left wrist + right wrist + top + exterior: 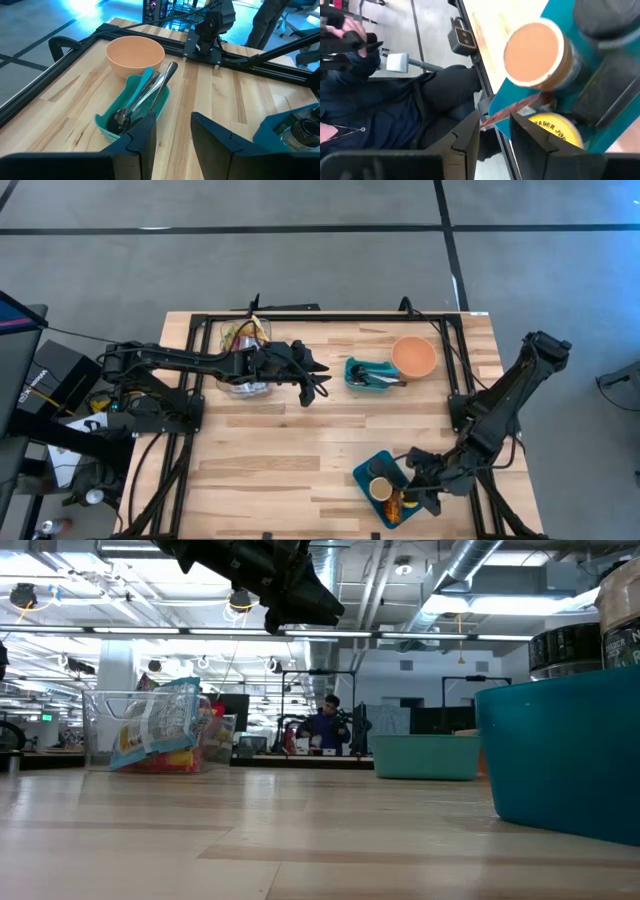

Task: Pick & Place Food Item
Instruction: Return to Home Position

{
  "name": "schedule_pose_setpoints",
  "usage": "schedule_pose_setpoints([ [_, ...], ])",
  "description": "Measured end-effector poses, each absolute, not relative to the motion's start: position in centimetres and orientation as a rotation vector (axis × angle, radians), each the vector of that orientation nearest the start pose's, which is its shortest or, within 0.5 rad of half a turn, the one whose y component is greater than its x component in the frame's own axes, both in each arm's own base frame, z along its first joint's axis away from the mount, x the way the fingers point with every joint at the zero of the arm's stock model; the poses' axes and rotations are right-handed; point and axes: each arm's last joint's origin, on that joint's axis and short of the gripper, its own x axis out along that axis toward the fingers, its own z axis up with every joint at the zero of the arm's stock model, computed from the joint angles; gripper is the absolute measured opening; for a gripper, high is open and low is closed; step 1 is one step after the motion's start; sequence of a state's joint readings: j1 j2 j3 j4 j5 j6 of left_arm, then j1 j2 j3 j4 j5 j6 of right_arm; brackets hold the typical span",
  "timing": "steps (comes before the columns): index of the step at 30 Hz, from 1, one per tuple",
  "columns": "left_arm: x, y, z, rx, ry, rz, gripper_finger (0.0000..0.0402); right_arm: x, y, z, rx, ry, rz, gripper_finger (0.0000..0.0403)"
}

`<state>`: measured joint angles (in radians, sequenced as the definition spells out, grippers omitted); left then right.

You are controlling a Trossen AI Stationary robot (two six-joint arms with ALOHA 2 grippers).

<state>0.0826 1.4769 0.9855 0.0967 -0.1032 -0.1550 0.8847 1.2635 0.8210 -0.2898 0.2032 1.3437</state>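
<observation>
Right hand (414,478) — empty — beside blue bin (362,474)

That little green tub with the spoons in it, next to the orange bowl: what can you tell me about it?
The green bin is a small, oblong, open-topped tub, teal-green and plastic-looking, with rounded corners. It sits flat on the wooden table, close against the orange bowl; whether the two touch is unclear. Several utensils lie lengthwise inside: a black spoon, a teal handle and a silvery handle that pokes out over the rim toward the bowl.
</observation>
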Motion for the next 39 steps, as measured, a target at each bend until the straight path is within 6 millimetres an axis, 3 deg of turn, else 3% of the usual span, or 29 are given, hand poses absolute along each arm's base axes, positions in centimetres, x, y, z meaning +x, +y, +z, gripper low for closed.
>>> schedule_pose_setpoints([
  [9, 32.7, 3.0, 26.7, -0.148, 0.380, 0.214, 0.0114, 17.2, 17.5, 25.7, 0.700, 0.759, 0.108, 0.0102],
  [18, 32.7, 3.0, 26.7, -0.148, 0.380, 0.214, 0.0114, 19.2, 15.4, 26.0, 0.487, 0.654, 0.075, 0.0100],
  [22, 32.7, 3.0, 26.7, -0.148, 0.380, 0.214, 0.0114, 20.4, 14.4, 26.3, 0.404, 0.594, 0.076, 0.0076],
  [28, 32.7, 3.0, 26.7, -0.148, 0.380, 0.214, 0.0114, 22.0, 12.4, 26.9, 0.281, 0.511, 0.051, 0.0008],
  [39, 32.7, 3.2, 26.7, -0.149, 0.379, 0.221, 0.0114, 24.5, 6.7, 27.2, 0.184, 0.448, -0.135, 0.0002],
])
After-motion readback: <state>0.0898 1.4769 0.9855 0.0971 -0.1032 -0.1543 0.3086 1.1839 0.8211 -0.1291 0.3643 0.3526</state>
